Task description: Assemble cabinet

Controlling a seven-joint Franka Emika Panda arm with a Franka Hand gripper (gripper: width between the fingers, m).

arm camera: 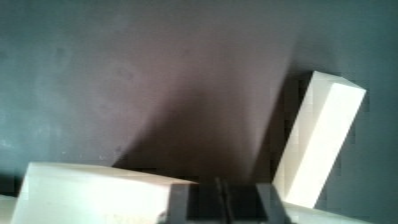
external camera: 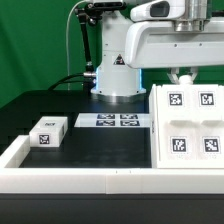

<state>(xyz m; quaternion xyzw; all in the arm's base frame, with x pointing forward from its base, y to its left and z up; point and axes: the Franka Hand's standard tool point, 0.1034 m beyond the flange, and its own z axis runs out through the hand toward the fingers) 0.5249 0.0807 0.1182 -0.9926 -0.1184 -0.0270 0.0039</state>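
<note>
The cabinet (external camera: 186,125), a large white box with black-and-white tags on its front face, lies on the dark table at the exterior view's right. My gripper (external camera: 183,76) hangs just over its far edge. In the wrist view the dark fingers (arm camera: 201,203) stand close together with only a thin line between them, and my gripper (arm camera: 228,203) shows nothing held. A tilted white slab (arm camera: 317,135) and a white block face (arm camera: 98,195) flank the fingers; I cannot tell which parts they are. A small white tagged block (external camera: 47,131) lies at the left.
The marker board (external camera: 108,121) lies in front of the robot base (external camera: 117,60). A long low white rail (external camera: 70,181) runs along the front and up the exterior view's left side. Black cables hang behind the base.
</note>
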